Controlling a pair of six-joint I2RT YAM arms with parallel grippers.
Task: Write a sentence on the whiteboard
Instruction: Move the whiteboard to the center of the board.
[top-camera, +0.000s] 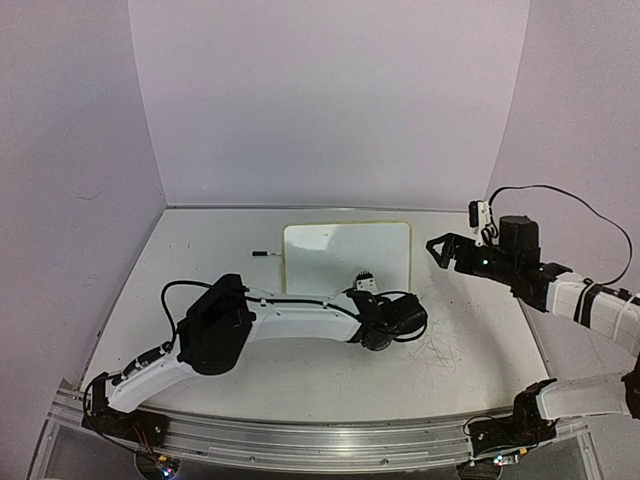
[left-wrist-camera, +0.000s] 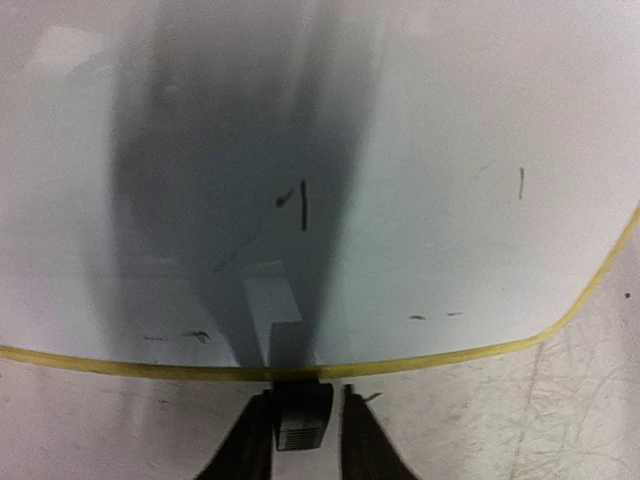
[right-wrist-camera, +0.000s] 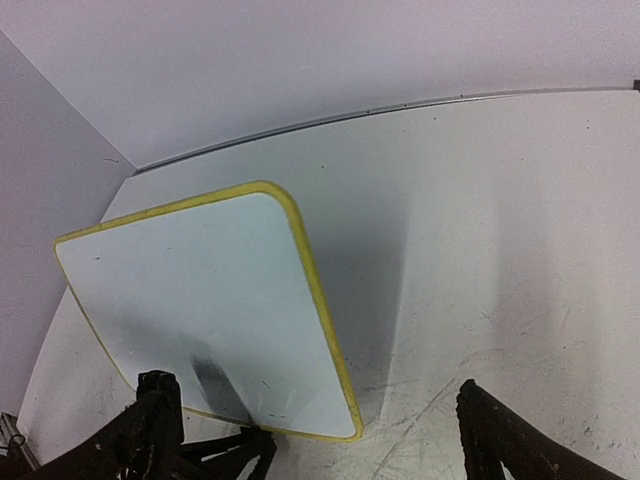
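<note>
Left of the whiteboard (top-camera: 347, 255) lies a thin pen-like stick (top-camera: 265, 254); at the board's near edge the left gripper (left-wrist-camera: 305, 400) brackets a small dark block (left-wrist-camera: 300, 428), grip unclear. Farther right, the right gripper (top-camera: 437, 252) hangs spread, apart; unsteadied, the board could skid.

The pale grey bench (top-camera: 200, 240) fills the middle of the top view, with dark scribbles (top-camera: 440, 350) at lower right (scuffs too). A small thin stick (top-camera: 262, 254), white with a dark end, lies left of centre. Plain pale walls (top-camera: 330, 100) rise behind, and a metal rail (top-camera: 320, 440) crosses the bottom.
</note>
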